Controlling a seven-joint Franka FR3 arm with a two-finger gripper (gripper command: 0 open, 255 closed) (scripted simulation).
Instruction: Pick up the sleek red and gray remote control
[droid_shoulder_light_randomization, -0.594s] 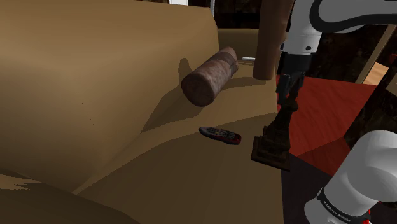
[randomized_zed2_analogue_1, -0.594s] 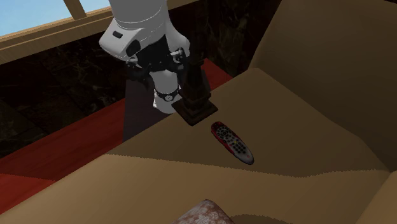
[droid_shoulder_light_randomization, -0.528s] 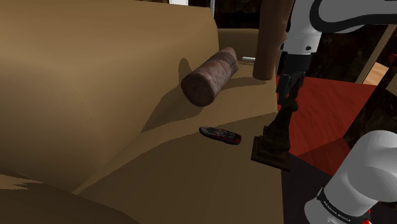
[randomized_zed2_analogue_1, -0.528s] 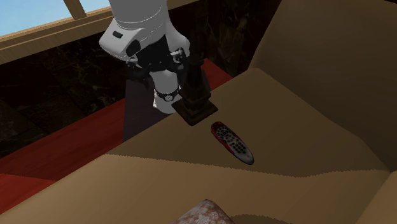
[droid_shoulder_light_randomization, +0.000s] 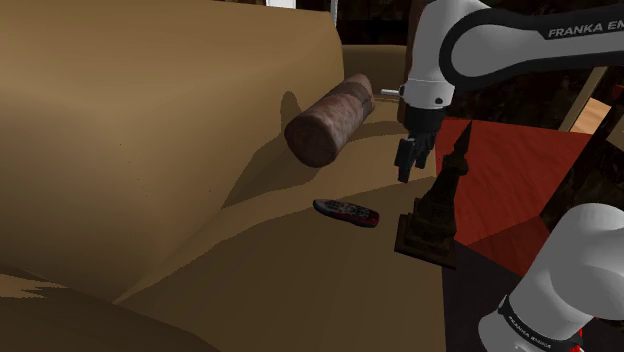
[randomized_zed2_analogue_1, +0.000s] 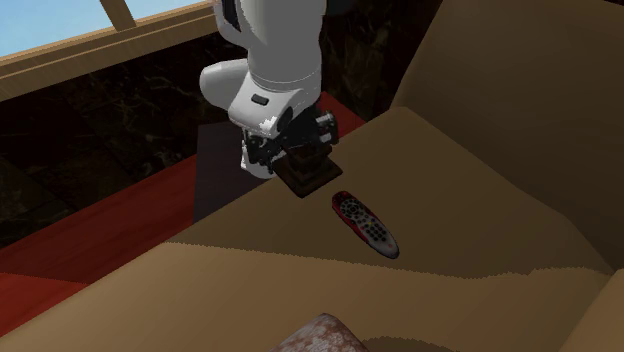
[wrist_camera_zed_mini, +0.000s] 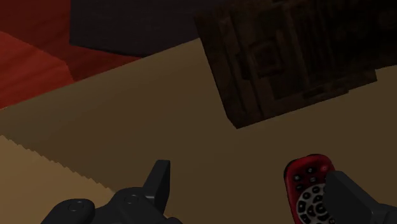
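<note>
Lying on tan sofa seat (droid_shoulder_light_randomization: 300, 280), slim red-edged remote (droid_shoulder_light_randomization: 346, 212), grey buttons.

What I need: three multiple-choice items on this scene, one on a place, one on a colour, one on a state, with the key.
1. The remote lies on: A a shelf; B the tan sofa seat; C a glass table.
2. Its rim is: A red; B blue; C green.
3. The gripper is: A shut on the remote; B shut on nothing; C open, empty.
Key: B, it rests flat on the seat; A, red shows around its keys; C, the fingers stand apart.
</note>
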